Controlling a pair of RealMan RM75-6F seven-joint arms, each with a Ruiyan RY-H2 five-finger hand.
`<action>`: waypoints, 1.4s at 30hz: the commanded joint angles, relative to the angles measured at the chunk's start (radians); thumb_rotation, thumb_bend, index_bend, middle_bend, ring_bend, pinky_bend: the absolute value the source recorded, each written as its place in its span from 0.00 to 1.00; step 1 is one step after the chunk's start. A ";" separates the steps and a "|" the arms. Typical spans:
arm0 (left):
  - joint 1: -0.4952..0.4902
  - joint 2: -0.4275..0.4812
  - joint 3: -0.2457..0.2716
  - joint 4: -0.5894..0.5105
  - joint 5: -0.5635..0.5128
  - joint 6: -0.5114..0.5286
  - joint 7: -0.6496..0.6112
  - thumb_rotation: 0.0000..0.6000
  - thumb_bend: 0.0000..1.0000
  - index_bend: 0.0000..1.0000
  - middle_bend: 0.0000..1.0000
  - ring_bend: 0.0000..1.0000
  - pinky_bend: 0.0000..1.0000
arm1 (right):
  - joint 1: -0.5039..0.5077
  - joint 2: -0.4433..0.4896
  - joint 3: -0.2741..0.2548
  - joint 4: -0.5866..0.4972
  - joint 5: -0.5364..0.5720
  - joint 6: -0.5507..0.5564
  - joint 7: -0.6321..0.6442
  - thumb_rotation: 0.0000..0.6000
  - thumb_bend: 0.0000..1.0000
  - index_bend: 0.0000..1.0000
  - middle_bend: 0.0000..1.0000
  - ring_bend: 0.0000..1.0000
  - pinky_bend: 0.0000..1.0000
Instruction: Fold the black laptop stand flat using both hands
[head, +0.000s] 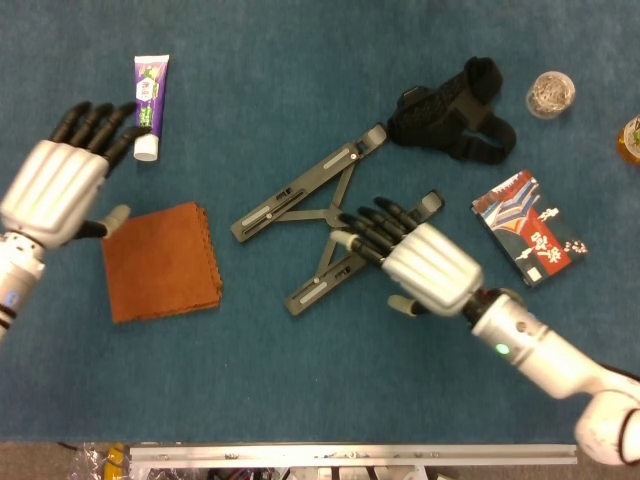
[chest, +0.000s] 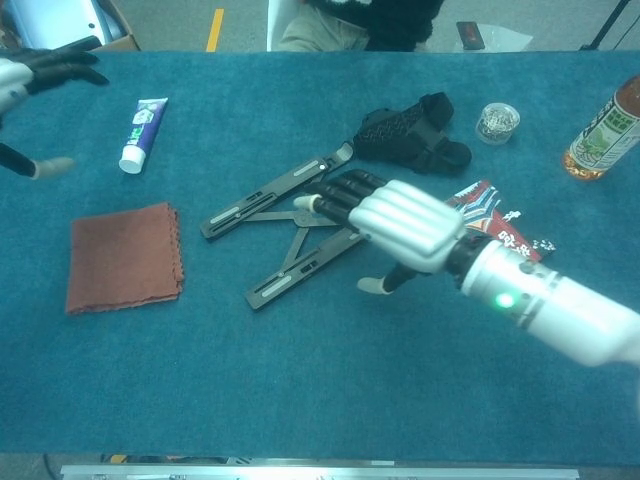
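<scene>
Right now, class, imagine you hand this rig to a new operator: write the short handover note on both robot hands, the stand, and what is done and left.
Right robot hand: fingers spread, holding nothing, over the near rail of the black laptop stand; contact unclear.
Left robot hand: open, far left, beside the toothpaste tube and the brown cloth, away from the stand.
Stand: mid-table, opened in an X.
Done: nothing folded.
Left: bring the left robot hand to the far rail and press both rails together.
</scene>
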 joint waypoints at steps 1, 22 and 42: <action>0.030 0.028 -0.002 -0.020 0.016 0.053 -0.009 1.00 0.28 0.08 0.02 0.00 0.00 | 0.024 -0.062 0.018 0.048 0.019 -0.029 -0.013 1.00 0.16 0.00 0.04 0.00 0.05; 0.079 0.101 0.023 -0.069 0.071 0.120 -0.004 1.00 0.28 0.05 0.00 0.00 0.00 | 0.124 -0.312 0.072 0.302 0.029 -0.076 0.005 1.00 0.16 0.00 0.04 0.00 0.05; 0.090 0.123 0.026 -0.071 0.077 0.124 -0.007 1.00 0.28 0.05 0.00 0.00 0.00 | 0.212 -0.473 0.212 0.462 0.145 -0.120 -0.011 1.00 0.16 0.00 0.04 0.00 0.05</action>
